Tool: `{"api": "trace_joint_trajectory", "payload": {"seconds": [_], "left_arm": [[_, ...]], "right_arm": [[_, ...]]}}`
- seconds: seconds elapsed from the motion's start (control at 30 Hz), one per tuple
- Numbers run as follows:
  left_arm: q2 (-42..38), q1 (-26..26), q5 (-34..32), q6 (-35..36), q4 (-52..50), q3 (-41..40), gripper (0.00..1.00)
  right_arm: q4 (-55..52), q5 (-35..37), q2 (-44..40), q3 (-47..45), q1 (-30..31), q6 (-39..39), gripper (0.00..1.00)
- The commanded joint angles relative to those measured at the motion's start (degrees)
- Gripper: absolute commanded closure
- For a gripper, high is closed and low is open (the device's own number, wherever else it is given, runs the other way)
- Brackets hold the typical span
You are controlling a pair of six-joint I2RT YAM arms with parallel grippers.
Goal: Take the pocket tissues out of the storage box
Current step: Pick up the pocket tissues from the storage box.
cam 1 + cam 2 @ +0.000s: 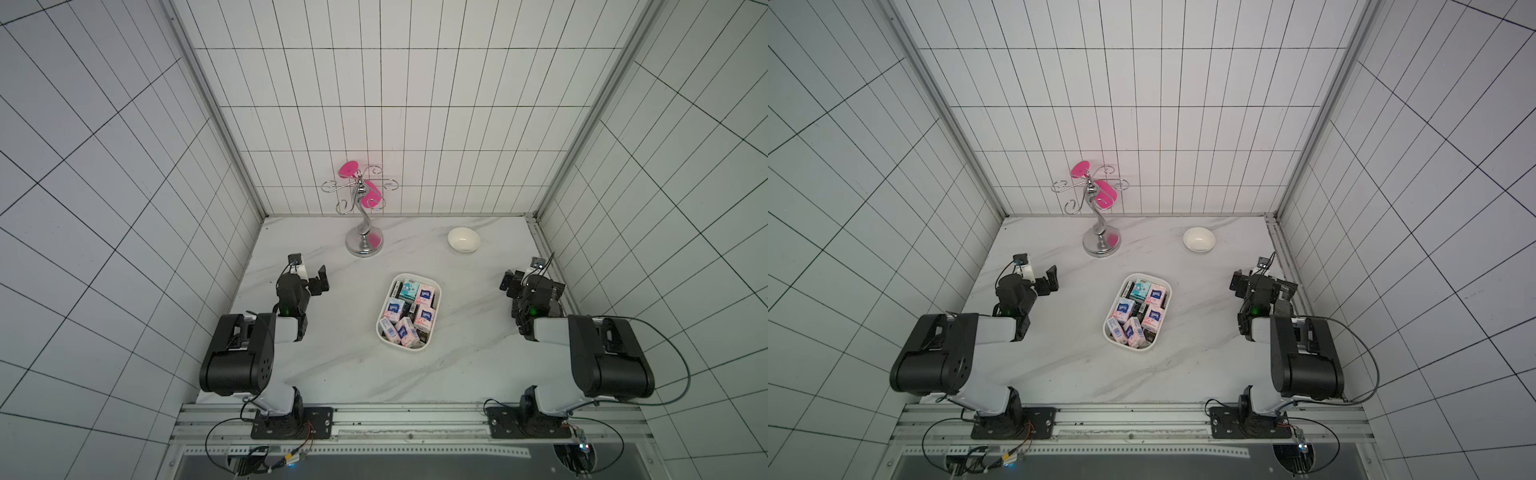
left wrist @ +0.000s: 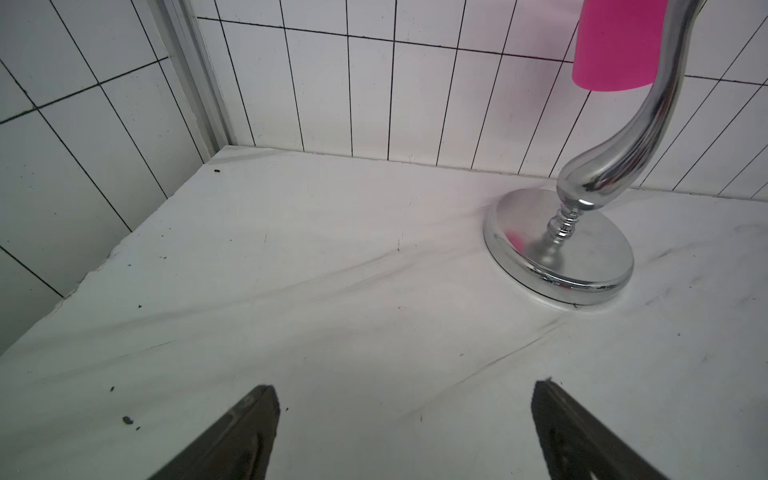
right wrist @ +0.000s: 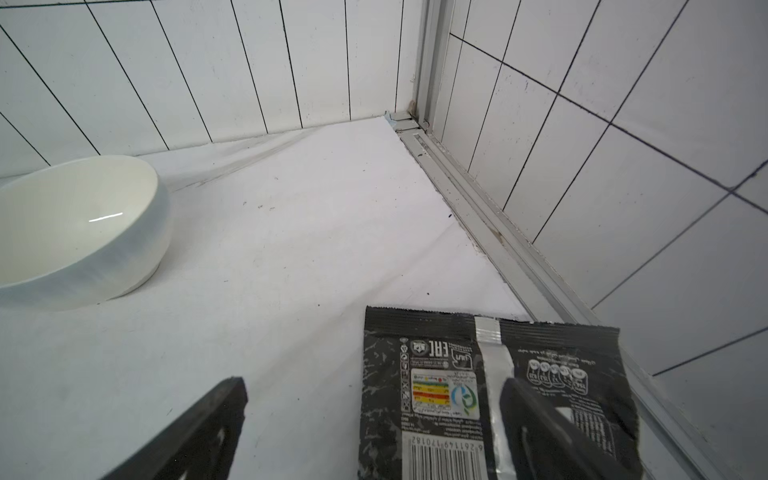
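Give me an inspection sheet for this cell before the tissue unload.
Surface: marble tabletop, a few small dark specks.
Job's things: storage box mid-table, filled with pocket tissues; none out yet.
Clutter: chrome stand holding pink cups; white bowl; black foil pouch near the right edge.
Grippers: left gripper open, empty; right gripper open over the pouch, contact unclear.
Cables: black cable loops off-table on the right.
Surroundings: tiled walls on three sides; aluminium rail in front.
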Motion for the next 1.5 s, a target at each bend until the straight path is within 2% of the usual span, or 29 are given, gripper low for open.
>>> {"api": "trace_joint_trajectory", "payload": {"seconds": [0.0,0.7,0.8,0.97,1.07,1.13,1.17,1.27,1.33,1.4,1.47], "left_arm": [[-0.89,0.26,0.50,0.40,0.83,-0.44,0.02],[-0.87,0.55,1.01,0.20,0.74,-0.30,0.02],[-0.40,0.55,-4.90,-2.16,-0.99,0.93,0.02],[-1.01,0.99,-4.27,-2.39,-3.20,1.35,0.02],[-0.71,0.53,-5.28,-2.08,-1.11,0.93,0.02],[-2.30,0.27,-13.11,-5.36,-3.54,1.38,0.02],[-3.35,-0.02,-15.40,-6.11,-3.87,0.66,0.02],[-4.44,-2.36,-26.78,-6.28,-2.85,1.60,0.03],[-7.24,-2.97,-29.72,-6.98,-12.58,5.56,0.02],[-10.22,-4.28,-35.91,-9.16,-23.83,11.02,0.02],[-13.37,-5.97,-40.54,-9.78,-28.76,13.80,0.02]], "right_arm": [[0.62,-0.17,-0.01,-0.94,-0.60,-0.52,0.01],[0.62,-0.17,0.08,-0.85,-0.60,-0.44,0.01],[0.62,-0.17,0.07,-0.91,-0.60,-0.44,0.01],[0.29,-0.18,0.08,-0.73,-0.60,-0.52,0.01],[0.22,-0.16,0.08,-0.65,-0.60,-0.52,0.01],[0.35,-1.45,-0.01,-0.52,-0.56,-1.18,0.01],[-3.42,-1.99,-1.06,1.07,0.20,-2.49,0.02],[-22.57,1.15,-5.81,9.47,3.18,-4.62,0.06],[-26.42,2.20,-8.30,12.13,5.40,-5.07,0.06],[-28.78,1.59,-11.54,13.19,8.66,-4.58,0.06],[-33.67,3.94,-13.00,16.14,13.59,-6.76,0.06]]}}
